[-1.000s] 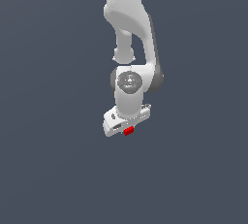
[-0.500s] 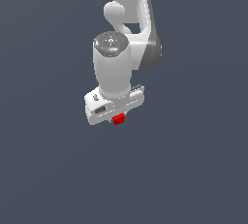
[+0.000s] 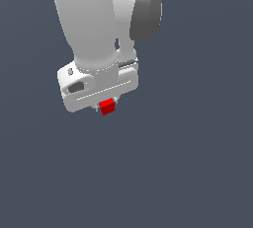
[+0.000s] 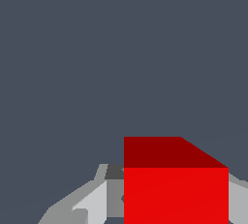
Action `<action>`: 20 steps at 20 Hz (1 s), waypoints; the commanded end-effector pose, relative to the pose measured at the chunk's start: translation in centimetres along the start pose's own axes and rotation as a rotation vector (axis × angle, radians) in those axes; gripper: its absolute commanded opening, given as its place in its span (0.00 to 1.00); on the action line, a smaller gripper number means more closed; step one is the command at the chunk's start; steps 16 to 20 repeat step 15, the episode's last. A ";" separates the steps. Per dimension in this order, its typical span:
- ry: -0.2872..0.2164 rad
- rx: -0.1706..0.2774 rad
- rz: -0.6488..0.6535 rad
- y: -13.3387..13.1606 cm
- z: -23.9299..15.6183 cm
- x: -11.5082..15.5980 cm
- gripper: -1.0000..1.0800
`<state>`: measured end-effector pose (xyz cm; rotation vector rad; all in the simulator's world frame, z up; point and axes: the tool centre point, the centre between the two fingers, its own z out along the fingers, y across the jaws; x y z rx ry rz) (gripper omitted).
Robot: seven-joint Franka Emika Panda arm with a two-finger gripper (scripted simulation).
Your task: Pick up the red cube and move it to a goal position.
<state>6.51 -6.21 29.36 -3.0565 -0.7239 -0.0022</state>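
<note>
1. A white robot arm [image 3: 91, 22] reaches down from the top of the exterior view and fills much of the upper half, against a plain dark blue-grey background [image 3: 197, 163].
2. A dark grey rounded joint [image 3: 147, 12] sits on the arm, toward the exterior view's right.
3. At the arm's lower end is a broad white gripper [image 3: 106, 104]. Its body is tilted, lower on the exterior view's left than on the right.
4. A small bright red cube [image 3: 107, 107] sits directly under the gripper body, touching it, with nothing visible beneath the cube.
5. In the exterior view the fingers are almost wholly hidden by the gripper body and the cube; only slivers show on either side of the cube.
6. In the wrist view the red cube [image 4: 175, 186] looks large and close. Its bright front face and a darker red top face are both visible.
7. In the wrist view a pale grey finger [image 4: 94, 201] lies against one side of the cube, and a sliver of another grey finger [image 4: 238, 199] shows on the opposite side.
8. The jaws are pinching the cube between them, one on each side.
9. The rest of the wrist view is the same flat dark blue-grey.
</note>
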 end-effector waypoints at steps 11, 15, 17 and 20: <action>-0.002 0.000 0.000 1.8 -4.6 -0.2 0.00; -0.002 0.000 0.000 1.8 -4.5 -0.2 0.00; -0.002 0.000 0.000 1.8 -4.5 -0.2 0.00; -0.002 0.000 0.000 1.8 -4.5 -0.2 0.00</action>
